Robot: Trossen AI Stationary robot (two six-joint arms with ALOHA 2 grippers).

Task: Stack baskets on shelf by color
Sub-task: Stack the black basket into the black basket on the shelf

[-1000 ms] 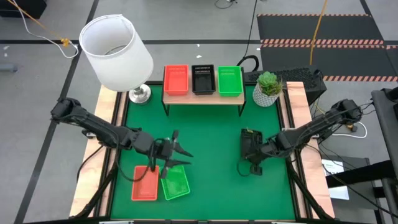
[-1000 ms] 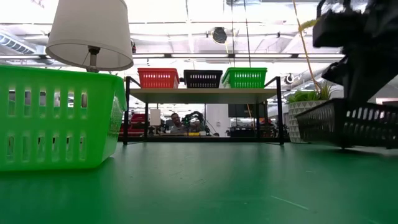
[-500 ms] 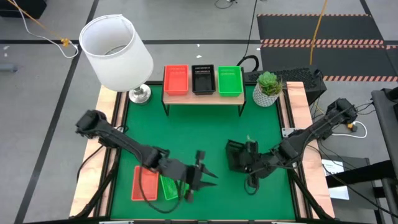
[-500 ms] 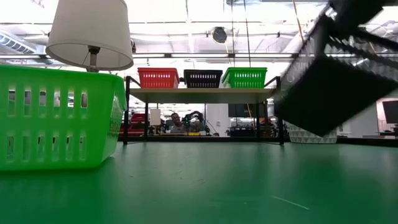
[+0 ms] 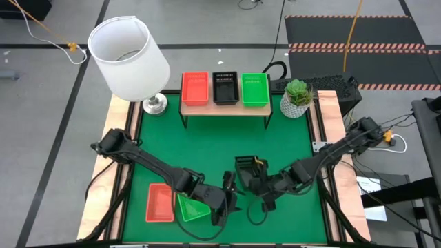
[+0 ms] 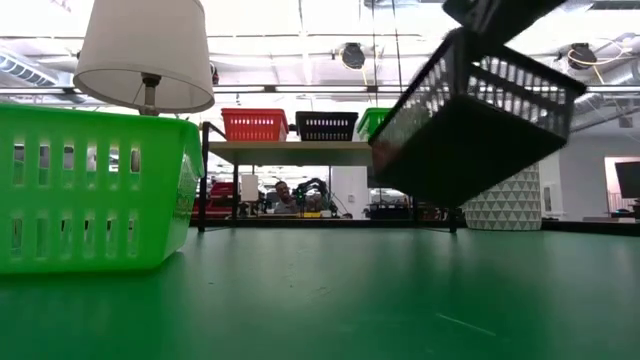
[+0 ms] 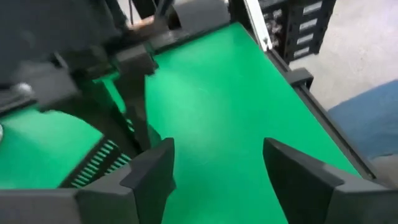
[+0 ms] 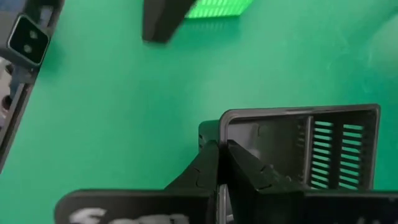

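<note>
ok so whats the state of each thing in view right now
black basket: lifted, tilted, gripped by right gripper
left gripper: open, empty
green basket: on table
orange-red basket: on table
shelf: holds three baskets
lamp: upright

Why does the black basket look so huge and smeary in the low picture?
Low view: the black basket hangs tilted close to the camera, so it looms large, with softened edges. Left wrist view: the dark arm is smeared too. High view: the same basket looks small, in the right hand.
</note>
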